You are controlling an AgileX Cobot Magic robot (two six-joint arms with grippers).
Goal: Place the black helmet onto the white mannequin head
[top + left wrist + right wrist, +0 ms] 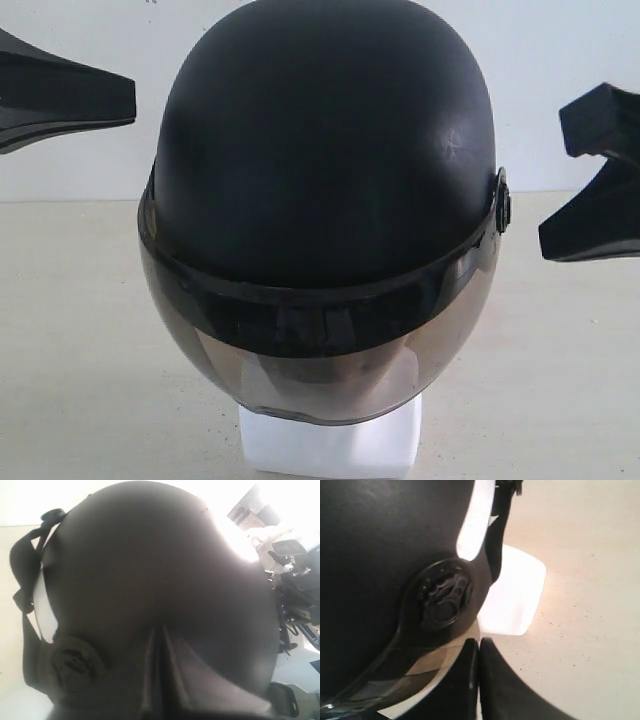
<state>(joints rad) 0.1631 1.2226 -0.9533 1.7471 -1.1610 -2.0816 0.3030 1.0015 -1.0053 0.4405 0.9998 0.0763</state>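
The black helmet (325, 150) sits upright over the white mannequin head, its smoky visor (320, 350) down over the face. Only the head's squared base (330, 445) shows below the visor. My left gripper (130, 100) hangs shut just off the helmet's left side, not touching it. My right gripper (545, 240) is shut beside the right pivot (503, 200), a small gap away. In the left wrist view the shut gripper (160, 630) points at the helmet shell (150, 570). In the right wrist view the shut gripper (479, 642) sits near the side pivot (442, 600) and white base (512, 600).
The pale speckled table (80, 350) spreads around the base, with a white wall behind. A black chin strap (22, 575) hangs at the helmet's edge. Dark equipment (295, 595) stands beyond the table in the left wrist view.
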